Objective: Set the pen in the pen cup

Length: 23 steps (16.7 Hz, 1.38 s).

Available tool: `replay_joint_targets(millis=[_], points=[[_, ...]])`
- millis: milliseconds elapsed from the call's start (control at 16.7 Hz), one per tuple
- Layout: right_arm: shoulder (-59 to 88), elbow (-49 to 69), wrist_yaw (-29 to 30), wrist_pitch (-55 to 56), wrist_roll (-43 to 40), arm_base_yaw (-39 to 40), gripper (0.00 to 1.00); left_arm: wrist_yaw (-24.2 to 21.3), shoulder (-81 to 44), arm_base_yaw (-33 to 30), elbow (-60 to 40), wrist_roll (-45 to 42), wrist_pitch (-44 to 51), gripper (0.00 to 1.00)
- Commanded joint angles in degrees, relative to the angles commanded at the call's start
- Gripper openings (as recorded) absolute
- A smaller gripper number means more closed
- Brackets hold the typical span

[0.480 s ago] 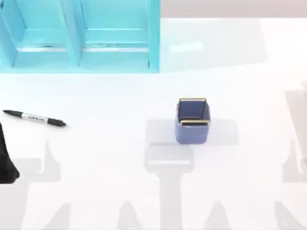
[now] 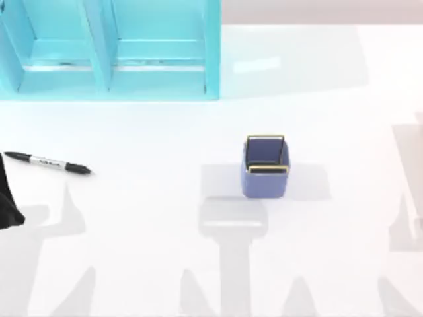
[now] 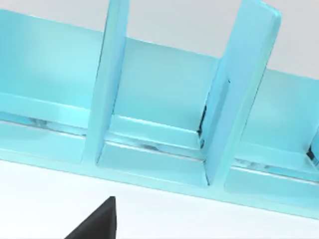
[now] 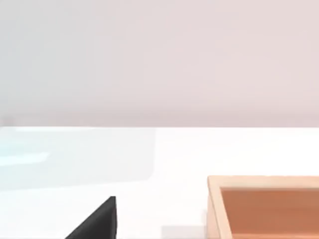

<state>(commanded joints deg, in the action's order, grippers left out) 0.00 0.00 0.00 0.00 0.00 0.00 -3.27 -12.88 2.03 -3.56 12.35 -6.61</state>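
We see the pen [image 2: 47, 162] lying flat on the white surface [image 2: 152, 132] at the far left, its tapered tip aimed at the left edge and its grey label band facing up. Nothing touches it. Right beside it, at that left edge and a little nearer to us, sits the dark shape of our left arm [image 2: 8, 201], just near of the tip end and apart from it. In the left wrist view a black wedge of our left gripper [image 3: 97, 224] pokes in, and we cannot tell whether its fingers are apart or together.

Over to the middle of the surface now: the pen cup [image 2: 266, 166] stands upright, blue-violet with its thin gold rim, mouth open, well apart from the pen. At the far left stands the turquoise shelf unit [image 2: 112, 53], with its upright dividers showing in the left wrist view too.

On our right side, the right wrist view catches a black corner of our right gripper [image 4: 97, 224] over the surface, near a wooden tray [image 4: 264, 206]. Again we cannot tell how its fingers stand.
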Motion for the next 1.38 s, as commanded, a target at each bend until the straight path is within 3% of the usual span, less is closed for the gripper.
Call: replay_joint_targets(millis=[780,1080,1380], points=[[0.0,0.0,0.0,0.0,0.0,0.0,1.00,-15.0,-67.8,5.9,-11.1,52.7,-23.1,1.00],[0.0,0.0,0.0,0.0,0.0,0.0,1.00,-17.8,-77.8,7.1,-14.5,62.0,-28.8,1.00],[0.0,0.0,0.0,0.0,0.0,0.0,1.00,-17.8,-78.1,6.9,-14.5,62.5,-29.1,1.00]])
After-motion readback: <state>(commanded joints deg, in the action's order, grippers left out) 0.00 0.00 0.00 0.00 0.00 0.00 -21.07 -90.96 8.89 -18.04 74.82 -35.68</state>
